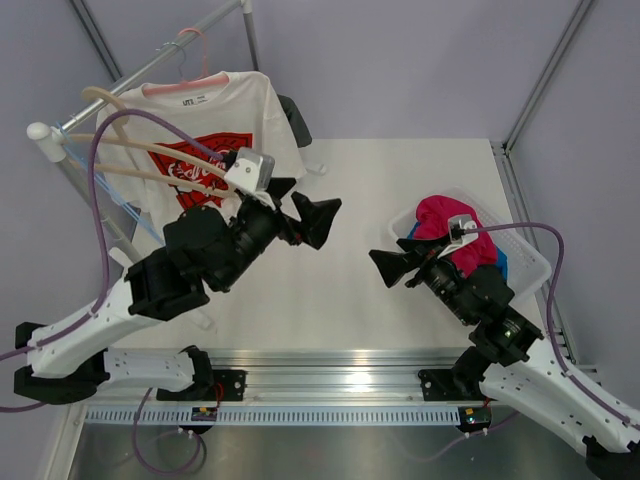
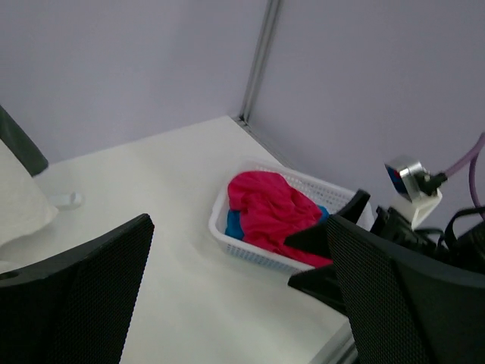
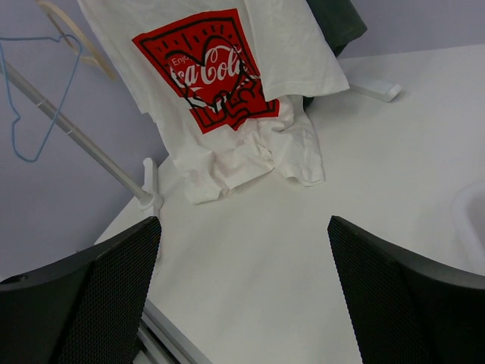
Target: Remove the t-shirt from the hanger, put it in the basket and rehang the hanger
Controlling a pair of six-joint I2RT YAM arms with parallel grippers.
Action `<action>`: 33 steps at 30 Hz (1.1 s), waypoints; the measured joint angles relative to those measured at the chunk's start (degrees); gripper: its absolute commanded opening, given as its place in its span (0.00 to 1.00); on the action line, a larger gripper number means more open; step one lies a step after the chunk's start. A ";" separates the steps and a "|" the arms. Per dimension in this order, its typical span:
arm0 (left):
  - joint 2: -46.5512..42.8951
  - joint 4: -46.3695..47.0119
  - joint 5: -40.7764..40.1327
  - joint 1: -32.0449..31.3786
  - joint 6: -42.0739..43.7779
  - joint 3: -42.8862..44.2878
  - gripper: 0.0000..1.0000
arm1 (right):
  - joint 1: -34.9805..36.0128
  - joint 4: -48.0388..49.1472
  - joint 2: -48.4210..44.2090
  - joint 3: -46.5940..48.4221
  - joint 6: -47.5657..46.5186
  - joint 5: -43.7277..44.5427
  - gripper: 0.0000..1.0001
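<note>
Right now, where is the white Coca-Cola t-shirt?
In the top view the t-shirt hangs at far left on the salmon-pink hanger, on the rail just beyond the left gripper; its hem rests bunched on the table.

- The t-shirt [image 1: 235,115] is white and short-sleeved, with a red Coca-Cola print on the chest. It hangs upright in the upper left of the overhead view, and its lower hem lies crumpled on the table [image 3: 303,250].
- The hanger [image 1: 205,78] is salmon-pink plastic. It sits inside the shirt's shoulders, curving above the collar, with its hook pointing upward.
</note>
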 measured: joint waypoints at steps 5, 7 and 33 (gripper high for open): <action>8.20 -1.05 -12.35 0.13 7.06 9.68 0.99 | 0.02 -0.24 1.51 0.00 -0.55 1.31 0.99; 10.16 0.33 -17.64 0.59 11.23 9.99 0.99 | 0.02 -0.22 1.68 -0.02 -0.55 1.14 0.99; 33.35 7.41 -32.22 28.35 18.23 29.27 0.87 | 0.04 -3.91 -0.57 0.42 1.44 -4.55 1.00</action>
